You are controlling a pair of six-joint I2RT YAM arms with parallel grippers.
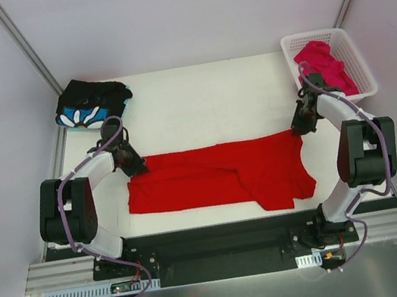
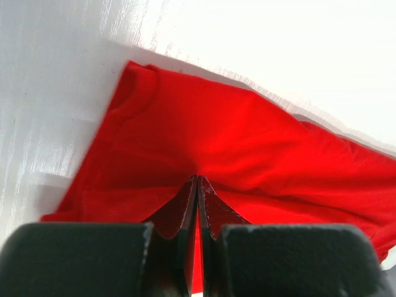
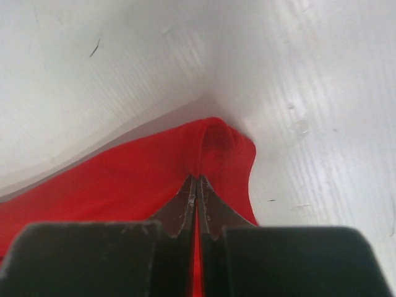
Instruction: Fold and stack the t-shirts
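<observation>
Red cloth, soft and creased, spreads across the middle of our white table (image 1: 197,95): the red t-shirt (image 1: 219,176). Our left gripper (image 1: 133,164) and right gripper (image 1: 301,127) pinch its far corners, jaws clamped tight. Open tabletop lies beyond its far edge. The black flowered t-shirt (image 1: 91,104) sits far left, the pink t-shirt (image 1: 326,64) in the lattice basket (image 1: 296,46) far right.

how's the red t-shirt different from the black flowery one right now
The red t-shirt is plain; the black t-shirt carries a blue-and-white flower print. The red one lies spread across the table's middle; the black one sits bundled at its far left corner. The left gripper and right gripper are shut on the red one's far edge; nothing touches the black one. Both are cloth, resting on the table.
</observation>
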